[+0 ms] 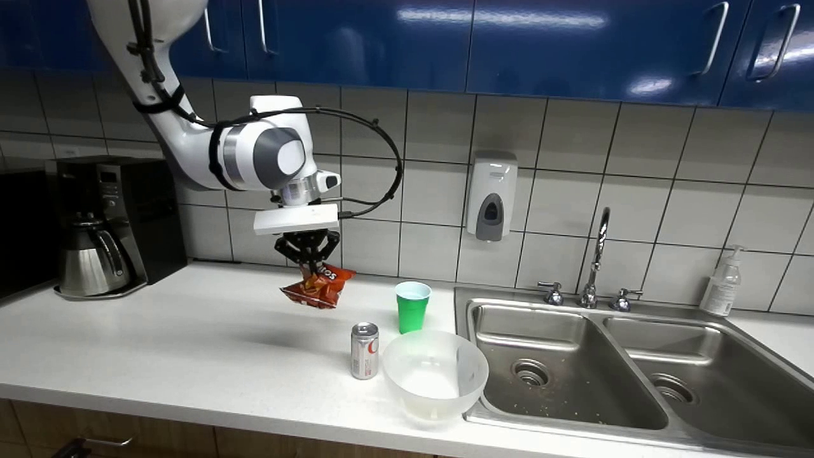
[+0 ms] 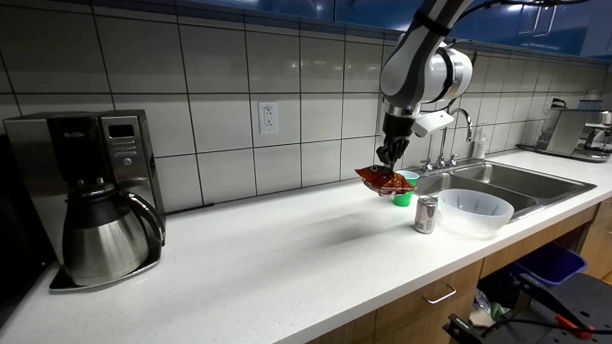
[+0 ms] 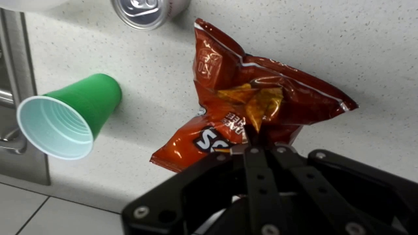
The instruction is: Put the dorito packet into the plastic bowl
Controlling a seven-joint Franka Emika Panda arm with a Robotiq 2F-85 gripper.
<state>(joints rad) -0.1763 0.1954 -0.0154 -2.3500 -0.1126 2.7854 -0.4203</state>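
The dorito packet (image 1: 325,294), a crinkled red-orange foil bag, hangs above the counter in both exterior views (image 2: 380,185). My gripper (image 1: 311,270) is shut on it, pinching its middle from above. In the wrist view the packet (image 3: 212,78) spreads out under the closed fingers (image 3: 256,143), and the fingertips are partly hidden in its folds. The plastic bowl (image 1: 435,407), wide and translucent white, stands on the counter near its front edge, beside the sink, apart from the packet. It also shows in an exterior view (image 2: 473,222). Only a sliver of the bowl (image 3: 32,4) shows in the wrist view.
A silver can (image 1: 364,351) stands close beside the bowl, on the packet's side. A green cup (image 1: 413,312) stands behind the bowl. The steel double sink (image 1: 467,331) lies beyond the bowl. A coffee maker (image 2: 129,138) stands at the counter's far end. Blue cabinets (image 1: 356,44) hang above.
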